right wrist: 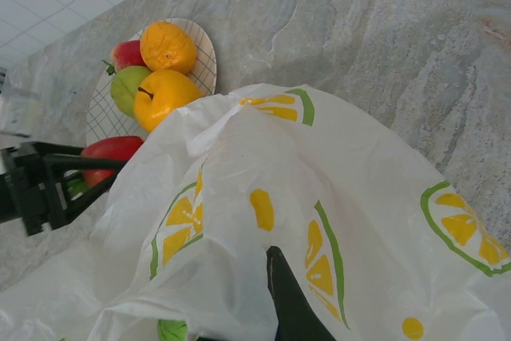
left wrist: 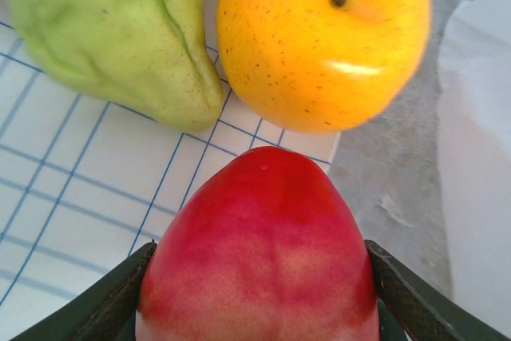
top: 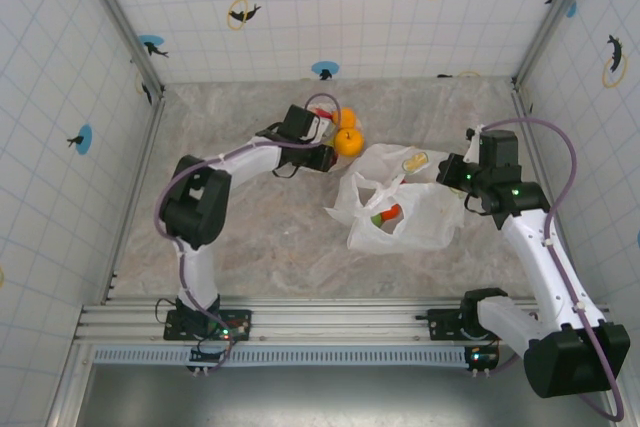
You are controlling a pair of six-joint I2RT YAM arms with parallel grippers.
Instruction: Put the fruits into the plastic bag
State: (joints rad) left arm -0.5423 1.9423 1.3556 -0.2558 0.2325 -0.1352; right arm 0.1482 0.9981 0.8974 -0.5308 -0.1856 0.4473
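Left pincer [left wrist: 255,297] is gripping a red fruit [left wrist: 259,245] over the plate [left wrist: 72,189]; right pincer [top: 452,175] is holding the plastic bag [right wrist: 319,189].
The left wrist view is showing both pads pressing the red fruit's sides at bottom centre, with a green pear [left wrist: 120,33] upper left and a yellow apple [left wrist: 319,37] upper right on the gridded plate. The right wrist view is adding an orange [right wrist: 168,45] and another red fruit [right wrist: 126,53] there, and its pincer is pinching the bag's film shut. From above, the bag is lying right of centre on the worktop [top: 260,237], holding a red-and-green fruit [top: 386,215].
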